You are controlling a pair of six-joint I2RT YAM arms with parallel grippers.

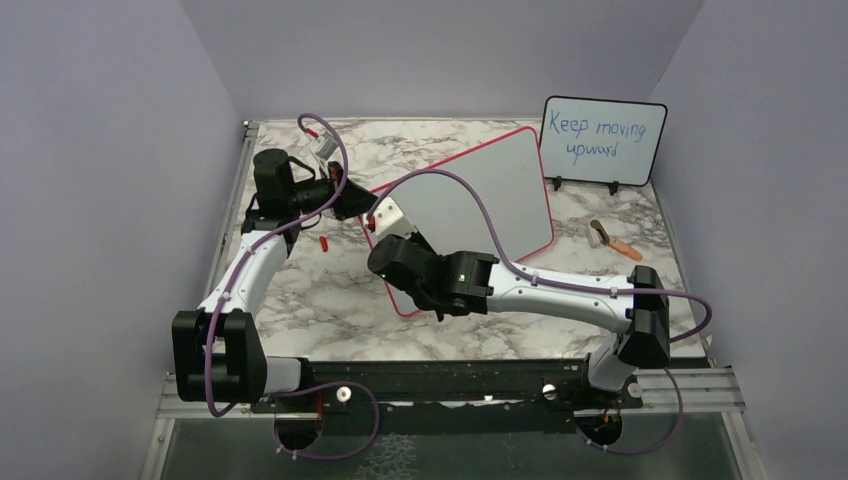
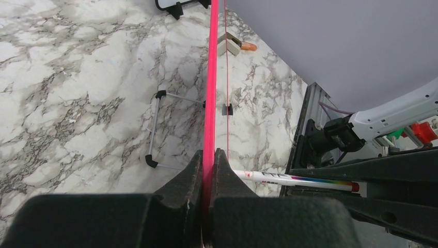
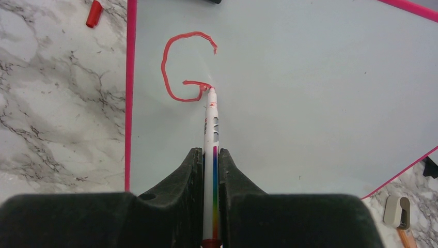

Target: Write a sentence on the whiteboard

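Note:
The whiteboard [image 1: 480, 195], white with a red-pink frame, leans tilted at the table's middle. My left gripper [image 1: 345, 197] is shut on its left edge; in the left wrist view the frame [image 2: 210, 77] runs edge-on between the jaws [image 2: 209, 157]. My right gripper [image 1: 400, 262] is shut on a white marker with a rainbow stripe [image 3: 211, 134], its red tip touching the board [image 3: 310, 93]. Of the sentence, only a red letter "G" [image 3: 178, 67] is on the board, at its upper left. The marker also shows in the left wrist view [image 2: 294, 180].
A smaller black-framed board with blue writing "Keep moving upward" [image 1: 603, 140] stands at the back right. A red marker cap [image 1: 323, 242] lies left of the whiteboard; it shows in the right wrist view too [image 3: 94, 13]. An eraser with an orange handle [image 1: 612, 238] lies at the right.

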